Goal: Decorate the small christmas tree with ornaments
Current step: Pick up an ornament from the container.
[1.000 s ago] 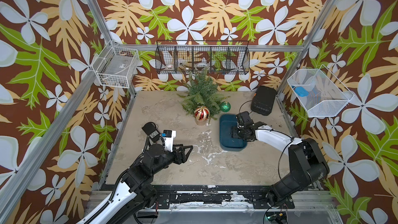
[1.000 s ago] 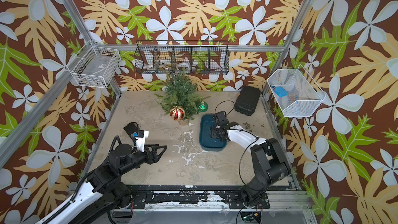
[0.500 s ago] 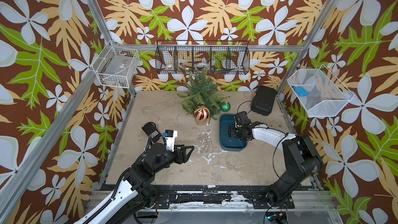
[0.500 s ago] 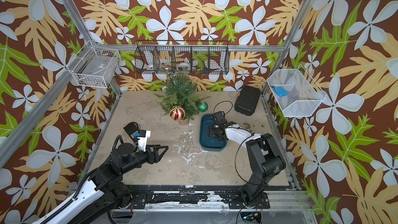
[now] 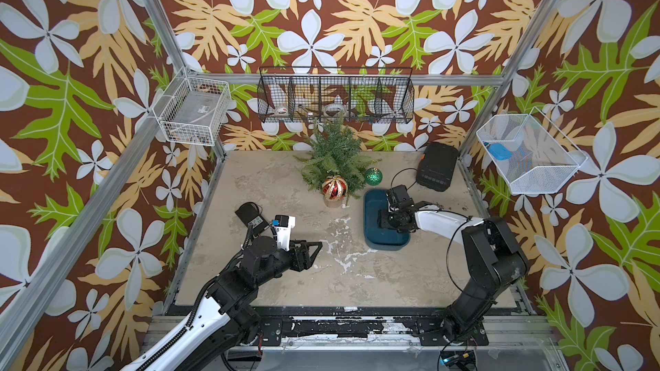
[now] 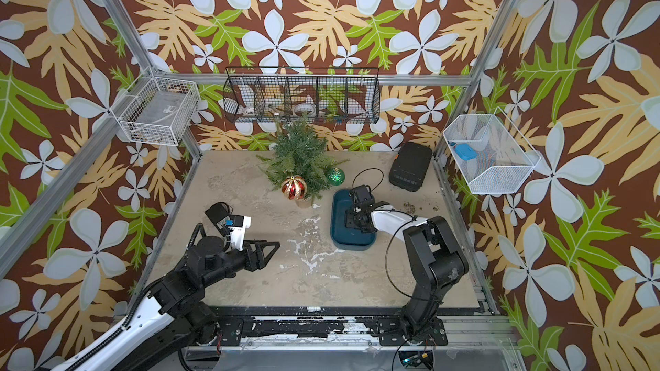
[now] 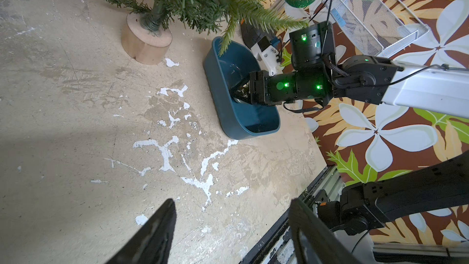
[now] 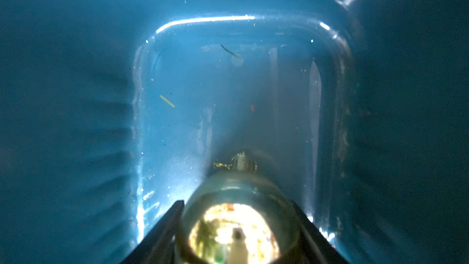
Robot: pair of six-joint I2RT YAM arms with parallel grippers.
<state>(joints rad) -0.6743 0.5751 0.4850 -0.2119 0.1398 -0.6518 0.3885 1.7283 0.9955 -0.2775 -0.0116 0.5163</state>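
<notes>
While your left gripper (image 5: 315, 255) hovers spread and empty over the table's (image 5: 410, 280) front-left, the tree (image 5: 334, 158) stands at mid back edge with the red bauble (image 5: 334, 187) and green bauble (image 5: 373, 175) hung. Your right gripper (image 5: 384, 221), the farther one, is down in the tray (image 5: 370, 201), jaws pinching the gold bauble (image 8: 236, 224), its cap (image 8: 242, 161) pointing straight ahead of them.

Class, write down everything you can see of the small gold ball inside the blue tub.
The small gold ball is round, shiny and mirror-like, reflecting the room. A little metal cap with a gold loop sits at one end, pointing away from the wrist camera. The ball sits low inside the blue tub, between the two fingers of the right gripper, which press its opposite sides. Whether it touches the tub floor cannot be told.
</notes>
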